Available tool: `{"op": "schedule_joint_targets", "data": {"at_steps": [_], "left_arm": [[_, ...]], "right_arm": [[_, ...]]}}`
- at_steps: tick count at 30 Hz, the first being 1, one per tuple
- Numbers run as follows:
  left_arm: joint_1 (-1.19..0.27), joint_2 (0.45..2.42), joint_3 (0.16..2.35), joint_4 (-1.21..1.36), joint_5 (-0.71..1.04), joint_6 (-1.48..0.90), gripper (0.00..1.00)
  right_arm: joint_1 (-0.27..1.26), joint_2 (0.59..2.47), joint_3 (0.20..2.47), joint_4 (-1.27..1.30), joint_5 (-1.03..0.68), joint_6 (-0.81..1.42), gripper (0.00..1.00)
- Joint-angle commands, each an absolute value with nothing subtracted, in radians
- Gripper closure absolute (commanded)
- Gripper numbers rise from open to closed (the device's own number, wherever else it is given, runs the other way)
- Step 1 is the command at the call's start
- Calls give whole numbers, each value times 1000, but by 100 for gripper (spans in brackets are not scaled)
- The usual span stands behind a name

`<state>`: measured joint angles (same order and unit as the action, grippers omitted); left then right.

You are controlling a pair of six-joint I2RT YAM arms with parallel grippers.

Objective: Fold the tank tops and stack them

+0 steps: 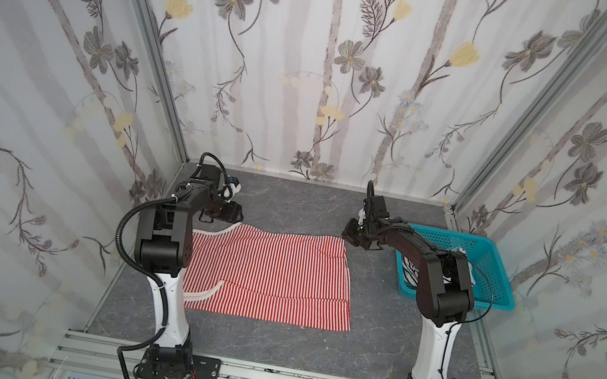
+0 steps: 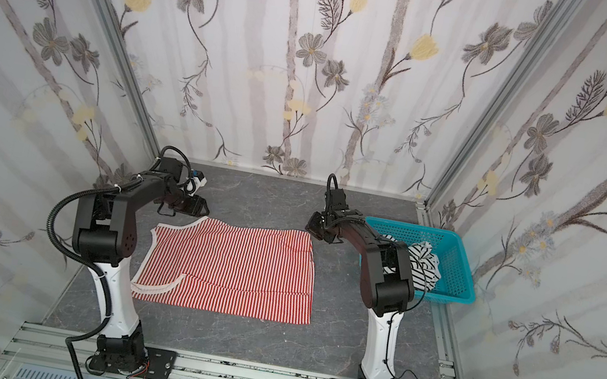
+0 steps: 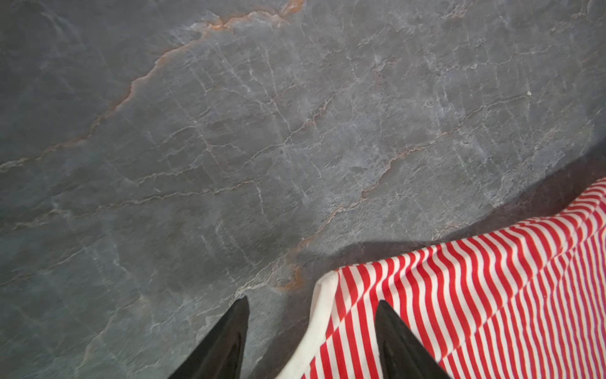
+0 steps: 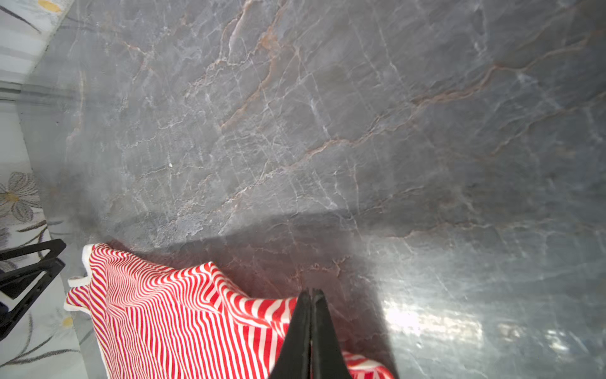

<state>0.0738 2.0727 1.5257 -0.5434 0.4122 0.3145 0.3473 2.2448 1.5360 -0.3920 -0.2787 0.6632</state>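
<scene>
Pinching the red top [image 1: 270, 273] at its far right corner.
The right gripper [image 4: 310, 293] is closed on the fabric, and the left gripper [image 3: 313, 299] stands open astride the white-trimmed far left corner. The top lies flat mid-table [image 1: 374, 329]; the black-striped top [image 2: 422, 262] sits crumpled in the basket [image 1: 449, 235].
</scene>
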Motion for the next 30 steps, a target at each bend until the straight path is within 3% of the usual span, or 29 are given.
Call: {"op": "schedule_joint_targets", "data": {"at_steps": [1, 4, 9, 11, 22, 30], "left_arm": [[65, 2096, 1540, -529, 368, 307, 38], [58, 2107, 1543, -529, 357, 305, 43], [48, 2107, 1543, -528, 358, 304, 68], [46, 2107, 1543, -529, 360, 302, 72], [35, 2129, 1543, -530, 368, 286, 69], [38, 2135, 1548, -538, 428, 281, 89]], "right_arm": [[350, 2209, 1488, -322, -306, 673, 100], [354, 2175, 1421, -267, -323, 696, 100], [353, 2151, 1363, -232, -327, 706, 100], [352, 2146, 1355, -226, -330, 707, 100], [351, 2142, 1358, -224, -331, 707, 100], [342, 2135, 1358, -229, -330, 706, 100]]}}
